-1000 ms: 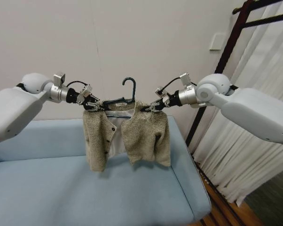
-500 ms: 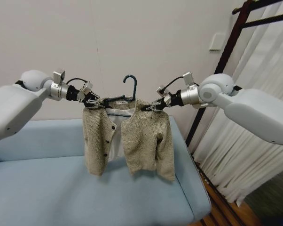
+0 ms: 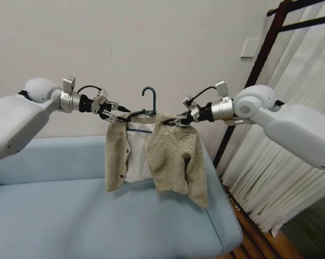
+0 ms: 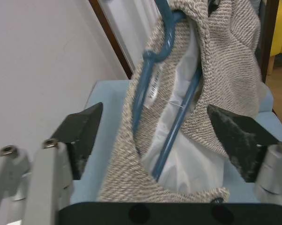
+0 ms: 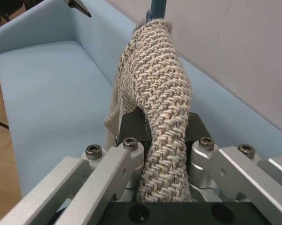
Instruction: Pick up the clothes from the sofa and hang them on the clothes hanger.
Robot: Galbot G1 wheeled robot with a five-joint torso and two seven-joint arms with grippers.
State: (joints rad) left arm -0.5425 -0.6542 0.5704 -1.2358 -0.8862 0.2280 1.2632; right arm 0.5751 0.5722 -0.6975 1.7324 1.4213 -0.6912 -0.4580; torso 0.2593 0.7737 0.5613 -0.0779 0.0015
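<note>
A beige knit cardigan [image 3: 173,156] hangs on a blue hanger [image 3: 149,100] in the air above the sofa. My right gripper [image 3: 180,120] is shut on the garment's right shoulder; the right wrist view has the knit cardigan [image 5: 152,79] pinched between the fingers of the right gripper [image 5: 152,136]. At the other shoulder, my left gripper [image 3: 113,113] is open. In the left wrist view the cardigan [image 4: 225,61] and hanger [image 4: 152,75] sit between the wide-apart pads of the left gripper [image 4: 155,117], untouched. The cardigan's lower right side swings out to the right.
A light blue sofa [image 3: 54,216] lies below the arms. A dark brown clothes rack [image 3: 259,59] stands to the right of the sofa, with white curtains [image 3: 303,97] behind it. A plain wall is straight ahead.
The left gripper has opened and let go of the left shoulder. Both arms and the cardigan have shifted right, and the garment has swung toward the rack.
</note>
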